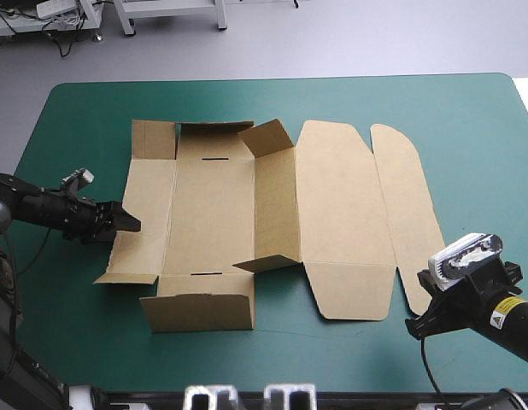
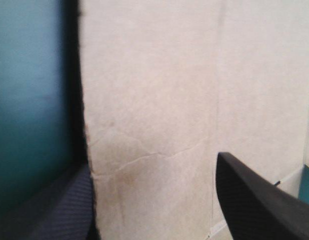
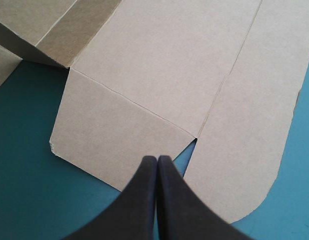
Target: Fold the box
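The brown box (image 1: 332, 205) lies opened out in the middle of the teal-green table, its lid and rounded tuck flap flat to the right. Some flaps around the base panel stand partly raised. My left gripper (image 1: 129, 223) is at the sheet's left edge; in the left wrist view this gripper (image 2: 153, 165) is open, its black fingers (image 2: 254, 200) wide apart astride the edge of the box (image 2: 169, 75). Well above the tuck flap's near end, my right gripper (image 1: 415, 327) is shut, and in its own view it (image 3: 157, 159) points at the box (image 3: 184, 65) over the notch beside the lid's side flap.
Bare teal-green cover (image 1: 469, 128) surrounds the sheet, with wide strips at the far side and at the right. A front flap (image 1: 200, 312) reaches close to the table's near edge.
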Motion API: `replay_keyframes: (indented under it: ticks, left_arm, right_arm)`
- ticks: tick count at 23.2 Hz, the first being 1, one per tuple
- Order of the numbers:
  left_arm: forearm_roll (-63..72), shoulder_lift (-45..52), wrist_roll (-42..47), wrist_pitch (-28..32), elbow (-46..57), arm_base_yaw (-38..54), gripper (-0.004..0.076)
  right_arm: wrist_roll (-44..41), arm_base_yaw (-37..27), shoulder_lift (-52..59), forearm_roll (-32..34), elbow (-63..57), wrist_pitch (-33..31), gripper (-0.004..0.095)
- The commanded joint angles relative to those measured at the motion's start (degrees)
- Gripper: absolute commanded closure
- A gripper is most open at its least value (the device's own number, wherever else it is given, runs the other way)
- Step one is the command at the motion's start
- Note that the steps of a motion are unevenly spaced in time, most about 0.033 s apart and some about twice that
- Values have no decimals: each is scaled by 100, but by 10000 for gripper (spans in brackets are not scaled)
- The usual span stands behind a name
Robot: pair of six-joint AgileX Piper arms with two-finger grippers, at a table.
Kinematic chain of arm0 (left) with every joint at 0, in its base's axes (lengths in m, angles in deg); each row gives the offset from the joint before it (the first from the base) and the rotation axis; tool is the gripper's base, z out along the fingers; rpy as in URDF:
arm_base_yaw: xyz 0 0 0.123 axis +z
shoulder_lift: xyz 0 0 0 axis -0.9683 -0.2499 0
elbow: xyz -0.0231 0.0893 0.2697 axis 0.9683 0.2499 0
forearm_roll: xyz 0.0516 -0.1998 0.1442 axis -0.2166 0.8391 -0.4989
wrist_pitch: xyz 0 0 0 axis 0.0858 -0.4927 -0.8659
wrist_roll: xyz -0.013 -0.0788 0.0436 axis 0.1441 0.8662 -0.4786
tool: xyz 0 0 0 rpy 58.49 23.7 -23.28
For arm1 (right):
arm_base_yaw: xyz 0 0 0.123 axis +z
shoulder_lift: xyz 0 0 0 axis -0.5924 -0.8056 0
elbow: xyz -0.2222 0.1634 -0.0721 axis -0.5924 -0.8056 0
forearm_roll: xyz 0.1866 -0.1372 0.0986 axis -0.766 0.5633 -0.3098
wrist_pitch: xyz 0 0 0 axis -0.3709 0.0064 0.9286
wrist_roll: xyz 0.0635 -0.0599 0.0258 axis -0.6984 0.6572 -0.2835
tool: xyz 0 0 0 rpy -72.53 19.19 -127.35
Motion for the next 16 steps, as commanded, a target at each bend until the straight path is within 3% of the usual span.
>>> replay_keyframes:
  ticks: [1, 7, 10, 12, 16]
  left_arm:
    - [588, -136, -443, -562, 343, -269, 231]
    - [898, -201, -457, -562, 221, -839, 231]
    - [1331, -201, -573, -562, 216, -872, 278]
    - [1509, -201, -619, -562, 216, -872, 379]
    - [1743, -181, -793, -562, 216, -916, 690]
  right_arm:
    - [32, 8, -96, -35, 124, 398, 928]
    - [32, 8, -96, -44, 124, 431, 927]
    - [32, 8, -96, -56, 124, 431, 927]
    - [32, 8, -96, -98, 124, 431, 928]
    - [32, 8, -96, -120, 124, 431, 928]
